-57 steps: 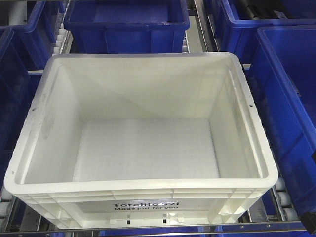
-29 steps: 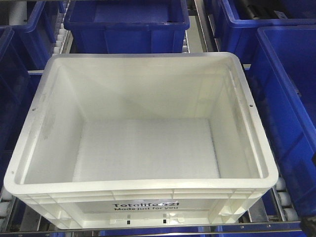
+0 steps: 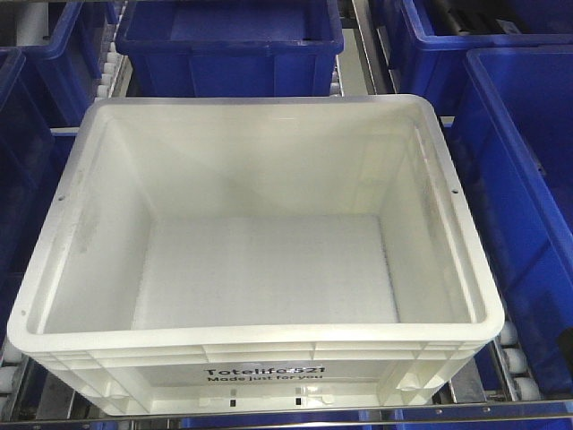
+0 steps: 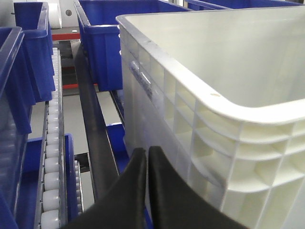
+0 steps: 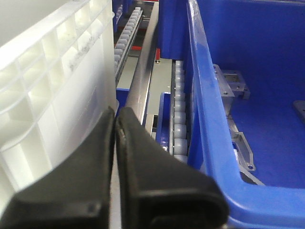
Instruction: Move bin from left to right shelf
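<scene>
Bin (image 3: 260, 269) on roller rails (image 4: 51, 157).

The bin (image 3: 260, 260) is plain white inside and out, with black lettering on its near wall and a ribbed grid of white cells under the rim. Its floor shows a fine dotted texture, and faint grey scuffs mark the left inner wall. The crates (image 3: 228, 40) around it, far, left and right, are deep blue. The rollers (image 4: 51, 157) along the shelf rails are white, the rails (image 5: 143, 81) silver-grey. The left hand (image 4: 147, 157) and the right hand (image 5: 116, 119) are both matt black.
</scene>
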